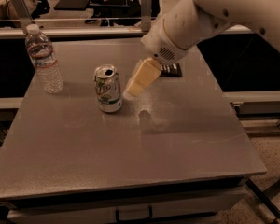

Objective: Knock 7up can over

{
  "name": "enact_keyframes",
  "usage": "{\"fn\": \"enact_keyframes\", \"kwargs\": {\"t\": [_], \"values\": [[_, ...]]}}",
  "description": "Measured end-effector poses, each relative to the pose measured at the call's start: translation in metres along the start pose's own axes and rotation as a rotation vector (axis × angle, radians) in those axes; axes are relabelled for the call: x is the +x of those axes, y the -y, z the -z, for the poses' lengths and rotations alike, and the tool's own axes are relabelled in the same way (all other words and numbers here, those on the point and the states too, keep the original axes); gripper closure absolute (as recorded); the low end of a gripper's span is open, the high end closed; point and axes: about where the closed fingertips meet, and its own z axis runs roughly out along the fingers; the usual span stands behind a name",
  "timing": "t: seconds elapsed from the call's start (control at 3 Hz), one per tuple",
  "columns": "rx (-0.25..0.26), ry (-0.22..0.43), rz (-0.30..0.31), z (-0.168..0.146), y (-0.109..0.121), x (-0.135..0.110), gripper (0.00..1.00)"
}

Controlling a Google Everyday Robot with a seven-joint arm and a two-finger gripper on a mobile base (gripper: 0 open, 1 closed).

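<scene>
The 7up can [108, 88] stands upright on the grey table [130, 143], left of its middle, white-silver with green lettering and a silver top. My gripper [130, 94] hangs from the big white arm that comes in from the upper right. Its cream-coloured tip is just to the right of the can, at about the height of the can's top, with a narrow gap between them.
A clear plastic water bottle [44, 59] stands upright at the table's back left. A flat dark snack bar wrapper [173, 70] lies at the back, partly hidden behind the arm. Dark shelving and a counter run behind the table.
</scene>
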Motion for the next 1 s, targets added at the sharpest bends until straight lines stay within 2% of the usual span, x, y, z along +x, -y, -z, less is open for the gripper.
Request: {"fn": "enact_keyframes", "kwargs": {"t": [0.33, 1.0], "values": [[-0.022, 0.042, -0.004, -0.024, -0.003, -0.019, 0.00], [-0.075, 0.073, 0.037, -0.058, -0.023, -0.043, 0.00]]}}
